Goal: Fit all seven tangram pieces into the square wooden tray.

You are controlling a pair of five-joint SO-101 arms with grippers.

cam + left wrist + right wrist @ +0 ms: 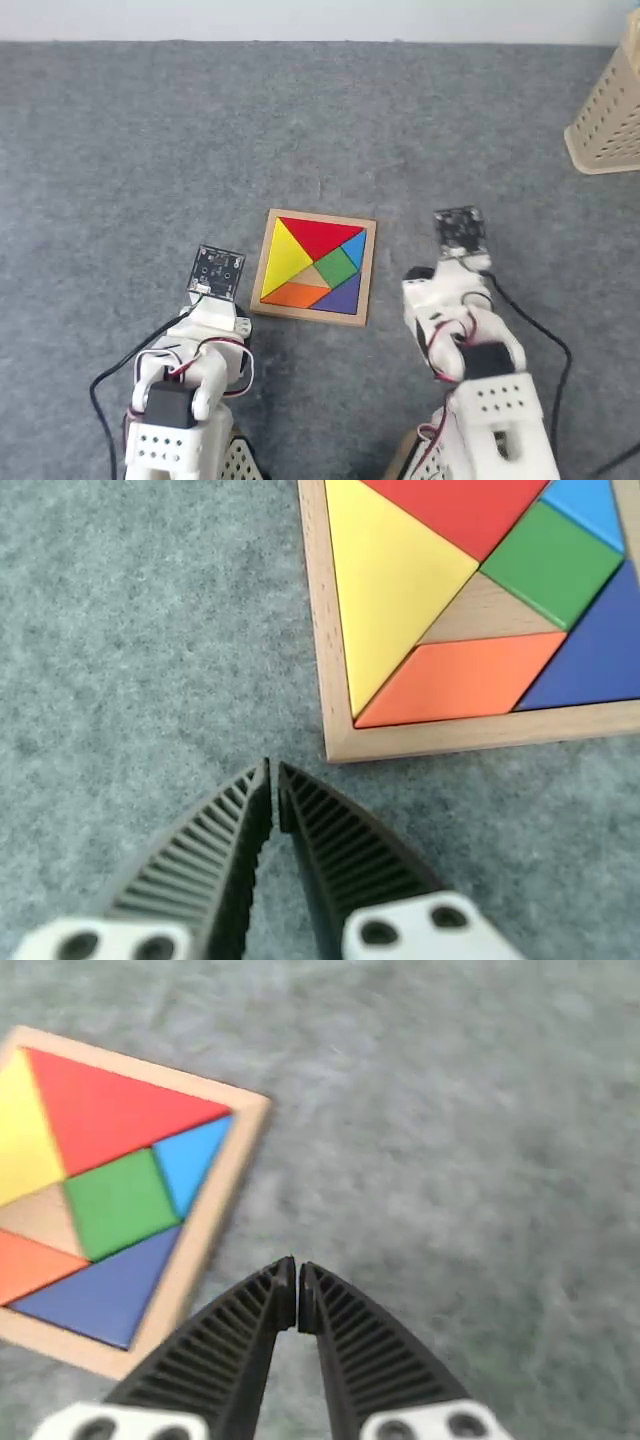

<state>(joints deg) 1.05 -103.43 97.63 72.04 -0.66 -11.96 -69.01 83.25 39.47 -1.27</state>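
Lying flat and slightly askew, the tray (pixel 305 313) has its red triangle (pixel 320 238) pointing toward you. Your left gripper (pixel 272 770) and right gripper (pixel 297 1265) are closed, empty.

In the left wrist view the square wooden tray (pixel 316 610) runs past the frame's edge, cutting off the red triangle (pixel 470 510), light-blue piece (pixel 595 505) and dark-blue triangle (pixel 600 655). The beige perforated basket (pixel 612 110) is cropped at the high view's right edge

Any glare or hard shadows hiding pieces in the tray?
High view: even light, no glare on the tray. Left wrist view: yellow piece evenly lit, unshaded by the left gripper. Right wrist view: right gripper throws no shadow on the tray.
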